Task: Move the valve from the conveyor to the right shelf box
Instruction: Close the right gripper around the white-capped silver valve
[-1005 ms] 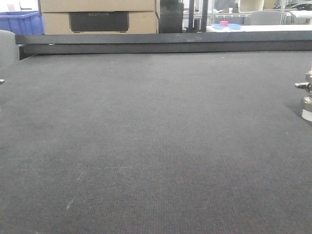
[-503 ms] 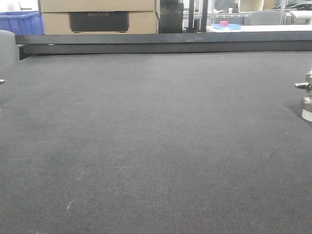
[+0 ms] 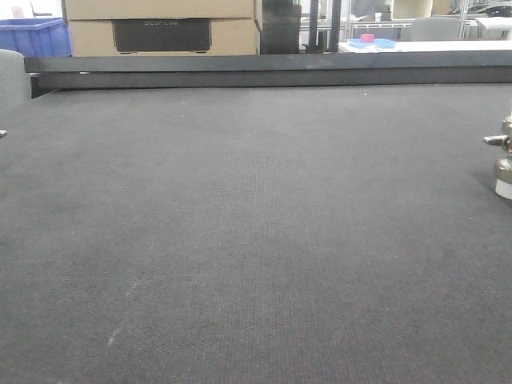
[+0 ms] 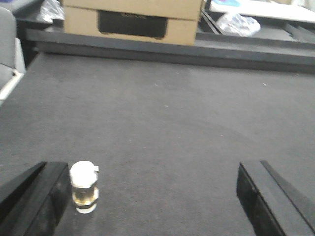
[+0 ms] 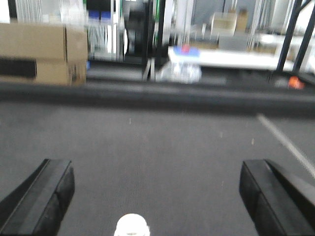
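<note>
The conveyor (image 3: 256, 240) is a wide dark grey belt that fills the front view. A silver valve (image 3: 503, 160) with a pale base stands upright at the belt's far right edge, cut off by the frame. In the right wrist view a white rounded top (image 5: 132, 227) shows at the bottom edge, between and behind the tips of my open right gripper (image 5: 156, 167). My left gripper (image 4: 151, 172) is open too, and a small white-capped fitting (image 4: 83, 187) stands on the belt just inside its left finger (image 4: 37, 196), untouched. The right shelf box is out of view.
A dark rail (image 3: 264, 68) bounds the belt's far side. Behind it sit cardboard boxes (image 3: 160, 28), a blue bin (image 3: 32, 36) and a white table (image 3: 424, 46). A grey rounded object (image 3: 10, 76) stands at the far left, with a small metal tip (image 3: 2, 134) below it.
</note>
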